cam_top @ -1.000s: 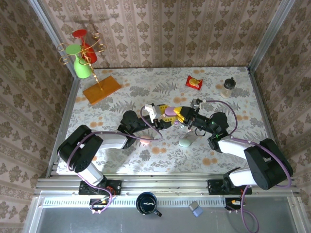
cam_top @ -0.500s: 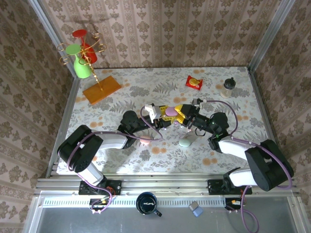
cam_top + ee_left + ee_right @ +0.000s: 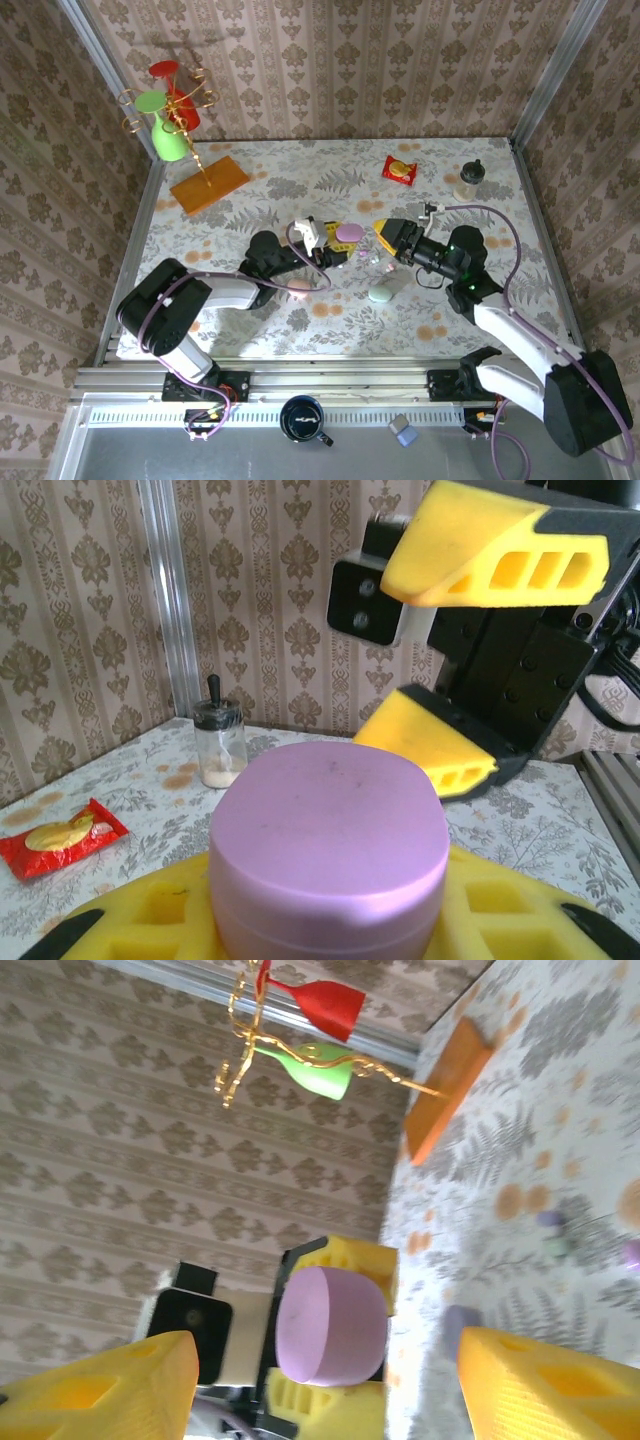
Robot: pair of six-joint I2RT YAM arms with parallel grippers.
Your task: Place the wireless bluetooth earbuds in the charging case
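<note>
We see the left gripper (image 3: 345,240) clamped on a lilac case (image 3: 330,840), its yellow fingers pressed to both sides and holding the case above the table (image 3: 280,170). The right gripper (image 3: 384,240) faces it just beside, fingers apart and holding nothing. The earbuds (image 3: 549,1219) lie loose on the table below and between the two grippers, apart from both; from the right wrist we make out a lilac one, a mint one beside it and a pinkish one cut off at the edge, all blurred. A mint case (image 3: 379,294) lies near them, and a pink case (image 3: 300,288) is half hidden by the left arm. The print on the red packet (image 3: 400,170) is too small for us to read.
</note>
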